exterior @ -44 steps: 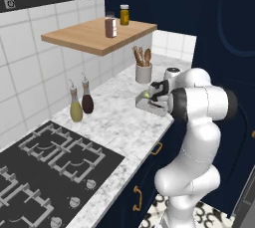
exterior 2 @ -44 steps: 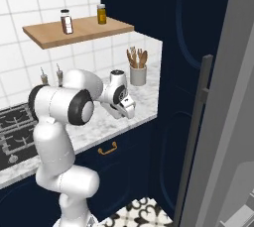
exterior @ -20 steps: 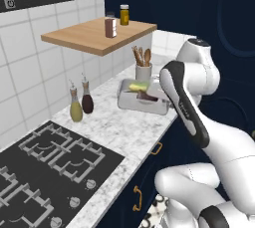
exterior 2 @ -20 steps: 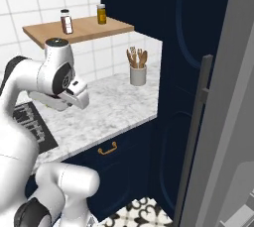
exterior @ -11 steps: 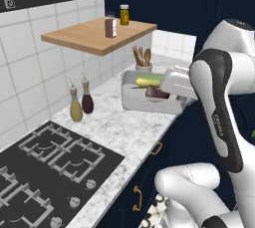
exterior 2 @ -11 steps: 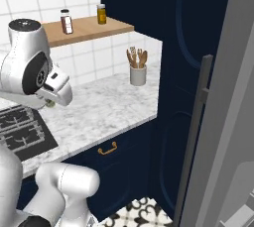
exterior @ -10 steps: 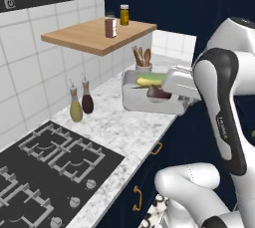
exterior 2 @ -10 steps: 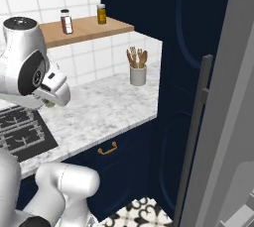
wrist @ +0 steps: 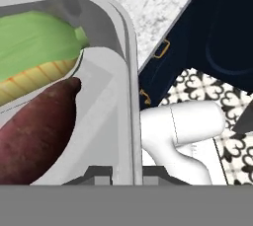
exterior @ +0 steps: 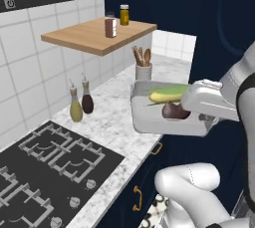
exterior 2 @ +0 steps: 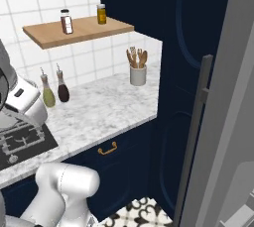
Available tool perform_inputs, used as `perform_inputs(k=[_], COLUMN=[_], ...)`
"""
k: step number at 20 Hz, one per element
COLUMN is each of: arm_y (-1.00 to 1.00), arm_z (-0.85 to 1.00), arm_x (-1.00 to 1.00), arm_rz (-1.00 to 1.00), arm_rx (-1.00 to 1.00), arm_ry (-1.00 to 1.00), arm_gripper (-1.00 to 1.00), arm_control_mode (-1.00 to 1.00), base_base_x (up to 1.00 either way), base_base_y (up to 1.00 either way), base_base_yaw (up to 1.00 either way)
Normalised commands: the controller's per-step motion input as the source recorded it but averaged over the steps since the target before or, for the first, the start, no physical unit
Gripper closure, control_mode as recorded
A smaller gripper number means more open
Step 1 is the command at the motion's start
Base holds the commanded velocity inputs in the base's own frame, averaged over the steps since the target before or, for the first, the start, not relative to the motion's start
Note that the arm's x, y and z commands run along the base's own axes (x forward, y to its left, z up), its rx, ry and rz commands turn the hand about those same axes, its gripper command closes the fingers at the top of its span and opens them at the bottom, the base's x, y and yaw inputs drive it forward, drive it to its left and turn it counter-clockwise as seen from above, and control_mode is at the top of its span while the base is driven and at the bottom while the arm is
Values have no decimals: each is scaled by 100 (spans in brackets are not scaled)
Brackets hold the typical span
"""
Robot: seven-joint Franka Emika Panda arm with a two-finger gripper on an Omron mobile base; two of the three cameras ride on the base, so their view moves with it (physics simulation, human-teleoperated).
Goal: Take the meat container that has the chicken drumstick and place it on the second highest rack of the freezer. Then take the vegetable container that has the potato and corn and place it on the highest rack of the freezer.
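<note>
The vegetable container (exterior: 149, 120) hangs in the air past the counter (exterior: 112, 122) edge, above the navy cabinet (exterior: 149, 172) front, roughly level and touching nothing below. Inside it the corn (exterior: 168, 94) lies along the far side, yellow cob with green husk, and the potato (exterior: 174, 111) sits just beside it, nearer the arm. In the hand view the potato (wrist: 34, 136) fills the lower left and the corn (wrist: 34, 62) lies above it, the two touching or nearly so.

The gripper (wrist: 126, 173) is clamped on the tray's near wall (wrist: 128, 96) — one fingertip (wrist: 99, 173) inside the rim, the other outside, the wall pinched between them. In the left base view the white hand covers the tray's right end.

Behind the tray on the counter stands a utensil jar (exterior: 143, 67) with wooden spoons. Farther left, two bottles (exterior: 81, 103) — one yellow-green, one dark — stand near the tiled wall, just beside the hob (exterior: 45, 167). A wooden shelf (exterior: 94, 35) above carries two small jars (exterior: 115, 20).

In the right base view the freezer (exterior 2: 223, 122) door stands at the right edge, grey, with its long dark handle (exterior 2: 196, 137), well apart from the counter (exterior 2: 99, 107).
</note>
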Motion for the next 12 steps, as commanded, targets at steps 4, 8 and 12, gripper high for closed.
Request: perform_inputs(k=[4,8,12], arm_y=[0,3,0], arm_z=[3,0,0], arm_x=[-83,-53,-10], arm_rz=[0,0,0], arm_rx=[0,0,0], arm_ry=[10,8,1], arm_gripper=[100,100,100], arm_control_mode=[-100,-100,100], base_base_x=[0,0,-71], base_base_y=[0,0,1], base_base_yaw=[0,0,0])
